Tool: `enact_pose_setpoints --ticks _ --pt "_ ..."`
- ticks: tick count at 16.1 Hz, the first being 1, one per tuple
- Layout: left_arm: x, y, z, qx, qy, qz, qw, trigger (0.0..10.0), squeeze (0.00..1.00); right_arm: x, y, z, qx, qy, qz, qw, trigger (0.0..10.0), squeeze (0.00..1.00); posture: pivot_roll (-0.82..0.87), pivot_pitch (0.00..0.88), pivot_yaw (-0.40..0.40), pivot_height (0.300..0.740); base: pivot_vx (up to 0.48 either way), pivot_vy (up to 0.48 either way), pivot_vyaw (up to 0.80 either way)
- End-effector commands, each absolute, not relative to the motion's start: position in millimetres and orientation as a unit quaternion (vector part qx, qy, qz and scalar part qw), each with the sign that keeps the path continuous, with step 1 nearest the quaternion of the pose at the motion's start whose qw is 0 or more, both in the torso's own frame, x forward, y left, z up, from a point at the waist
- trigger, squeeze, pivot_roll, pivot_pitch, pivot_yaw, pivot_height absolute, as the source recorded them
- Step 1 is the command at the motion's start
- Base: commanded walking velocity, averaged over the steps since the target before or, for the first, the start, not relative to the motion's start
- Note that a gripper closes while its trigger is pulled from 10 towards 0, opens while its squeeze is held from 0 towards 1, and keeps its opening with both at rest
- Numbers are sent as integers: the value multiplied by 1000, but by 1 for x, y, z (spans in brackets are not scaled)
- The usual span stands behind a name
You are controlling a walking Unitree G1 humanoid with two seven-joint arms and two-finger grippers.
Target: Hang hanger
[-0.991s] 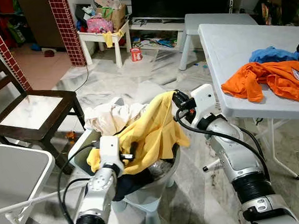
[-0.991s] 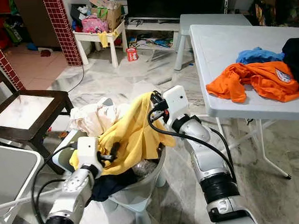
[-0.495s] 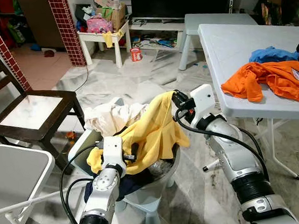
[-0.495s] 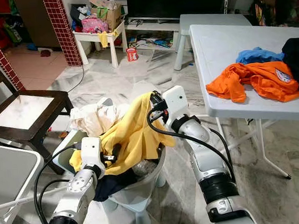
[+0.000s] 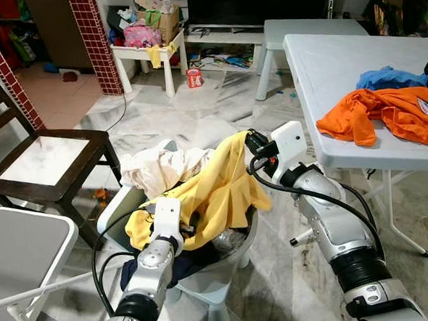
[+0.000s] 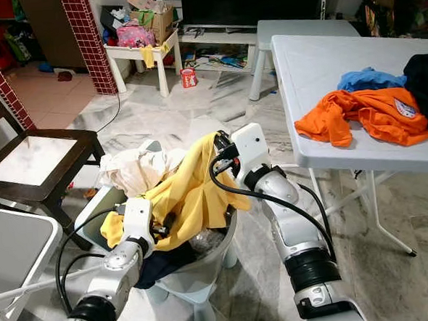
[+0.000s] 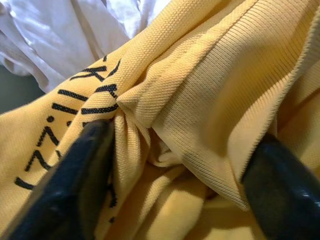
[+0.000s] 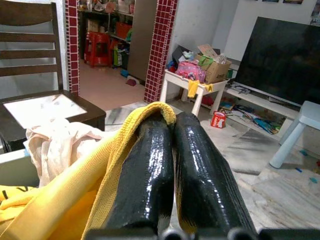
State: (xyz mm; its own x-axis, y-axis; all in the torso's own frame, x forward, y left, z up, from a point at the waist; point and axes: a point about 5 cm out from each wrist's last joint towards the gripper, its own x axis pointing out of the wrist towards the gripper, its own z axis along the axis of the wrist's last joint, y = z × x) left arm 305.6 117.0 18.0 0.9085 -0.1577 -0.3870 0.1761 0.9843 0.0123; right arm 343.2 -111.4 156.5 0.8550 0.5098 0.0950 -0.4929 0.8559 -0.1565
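Right gripper (image 8: pixel 172 125) pinches yellow shirt (image 5: pixel 219 189) edge, lifted at basket's (image 5: pixel 238 257) 1 o'clock. Left gripper (image 7: pixel 175 150) spread wide, pressed into its folds. No hanger visible. Step looks like garment pickup; next: left closes.

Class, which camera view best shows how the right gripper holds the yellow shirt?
The right wrist view: the right gripper has both fingers shut on the yellow shirt, pinching its edge. The eye views show that grip small and from afar; the left wrist view shows the shirt's fabric between the left gripper's open fingers.
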Motion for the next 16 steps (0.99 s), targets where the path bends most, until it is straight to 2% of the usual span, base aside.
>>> enact_pose_setpoints --ticks 1,16 --pt "308 124 19 28 189 -81 978 0 0 345 -111 165 -66 -82 258 960 0 0 -19 11 15 740 0 0 0" --pt "305 145 15 15 180 -54 982 0 0 347 -108 164 -65 -80 263 959 0 0 -4 2 11 740 0 0 0"
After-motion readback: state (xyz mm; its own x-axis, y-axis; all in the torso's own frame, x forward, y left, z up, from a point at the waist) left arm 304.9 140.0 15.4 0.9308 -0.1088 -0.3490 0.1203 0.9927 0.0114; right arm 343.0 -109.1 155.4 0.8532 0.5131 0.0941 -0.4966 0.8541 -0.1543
